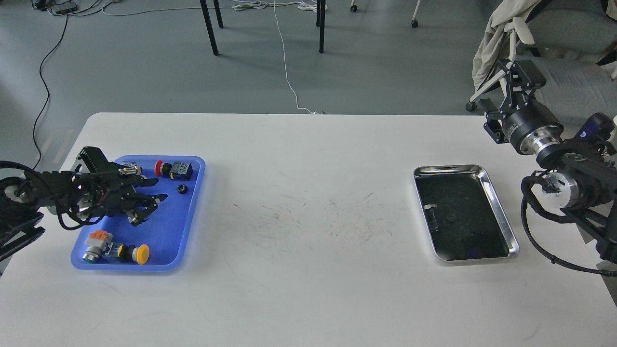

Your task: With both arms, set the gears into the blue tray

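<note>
The blue tray lies at the table's left. One black gear rests on its floor near the right rim, below a red-capped push-button. My left gripper hovers over the tray's middle, open, with nothing between its fingers, and the gear lies just right of its tips. The steel tray at the right is empty. My right gripper is raised past the table's far right corner, and its fingers are spread wide.
More push-button switches lie in the blue tray: a yellow-capped one and a green one at the front. A chair draped with cloth stands behind the right arm. Chair legs and cables lie on the floor beyond the table.
</note>
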Tool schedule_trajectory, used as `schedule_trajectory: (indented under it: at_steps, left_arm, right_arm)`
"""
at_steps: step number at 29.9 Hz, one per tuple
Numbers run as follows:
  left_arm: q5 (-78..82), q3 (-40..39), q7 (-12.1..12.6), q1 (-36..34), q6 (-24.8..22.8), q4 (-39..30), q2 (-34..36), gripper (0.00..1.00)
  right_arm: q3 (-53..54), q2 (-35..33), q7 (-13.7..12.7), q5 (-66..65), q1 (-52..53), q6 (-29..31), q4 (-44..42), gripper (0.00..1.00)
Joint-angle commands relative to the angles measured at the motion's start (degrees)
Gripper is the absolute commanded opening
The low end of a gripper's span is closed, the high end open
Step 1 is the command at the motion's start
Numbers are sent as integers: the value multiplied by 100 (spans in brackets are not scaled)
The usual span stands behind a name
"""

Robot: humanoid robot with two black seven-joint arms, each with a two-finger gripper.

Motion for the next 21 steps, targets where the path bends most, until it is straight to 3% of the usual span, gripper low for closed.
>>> schedule_trajectory:
  at_steps: [1,8,21]
  left_arm:
    - [-84,-1,0,-20,1,0,32,43]
    - [-197,-27,0,-38,1,0,85,49]
    - [-2016,-80,0,-292,-69,-35,629,65]
  right_arm:
    - [0,-2,0,-9,-13,1,0,98]
    - [9,16,0,0,-30,-8,0,98]
    - [17,-63,0,0,-22,-8,17,98]
